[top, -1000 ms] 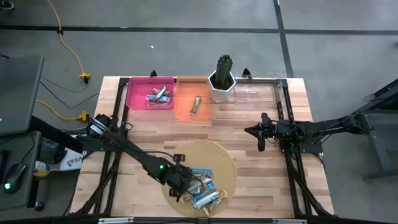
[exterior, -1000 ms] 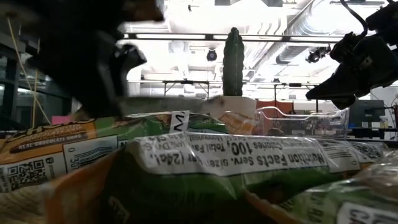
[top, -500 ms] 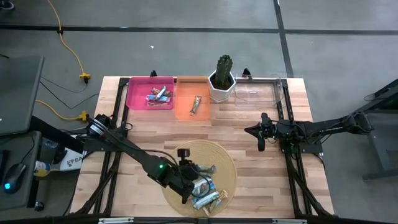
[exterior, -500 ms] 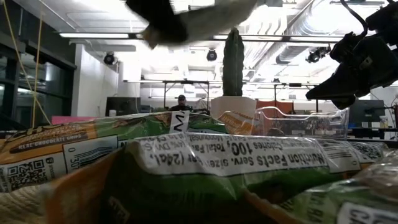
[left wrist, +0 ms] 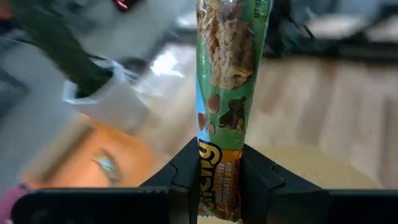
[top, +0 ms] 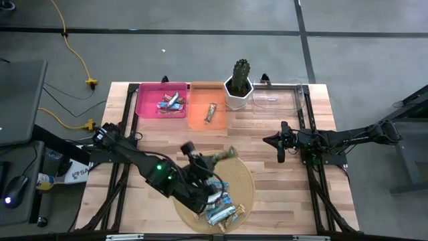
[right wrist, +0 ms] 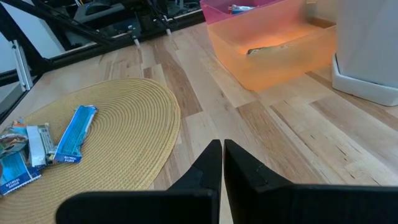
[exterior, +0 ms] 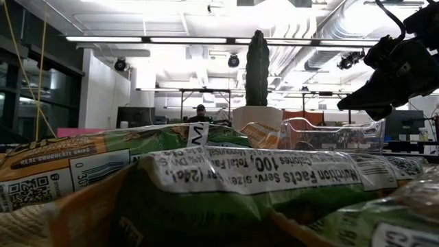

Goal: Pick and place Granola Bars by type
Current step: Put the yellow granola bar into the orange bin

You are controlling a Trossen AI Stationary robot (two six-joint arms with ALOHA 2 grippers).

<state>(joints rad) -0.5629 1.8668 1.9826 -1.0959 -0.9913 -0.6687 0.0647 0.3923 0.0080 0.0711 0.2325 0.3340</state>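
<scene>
The left gripper [left wrist: 221,177] is clenched on 1 green granola bar [left wrist: 229,93], held above the woven mat's [top: 241,175] far edge, its long axis running out past the fingers. The orange bin [top: 207,107] lies farther away and straight beyond the gripper, nearer this arm. The right gripper [right wrist: 222,163] waits, pinched closed, over the counter's [top: 281,194] right side.

My left gripper [top: 212,159] sits over the far edge of the woven mat [top: 244,175], clamped on a green bar [left wrist: 227,74]. From there I see bare wood up to the orange bin [top: 206,114], with the pink bin [top: 162,100] touching it on the left. The cactus pot [top: 239,94] stands just right of the orange bin and crowds that side. The clear bin [top: 281,97] lies beyond it. My right gripper [top: 280,152] hangs well off to the right. The remaining bars [top: 221,204] fill the mat's near part, apparently leaving its far side open.
</scene>
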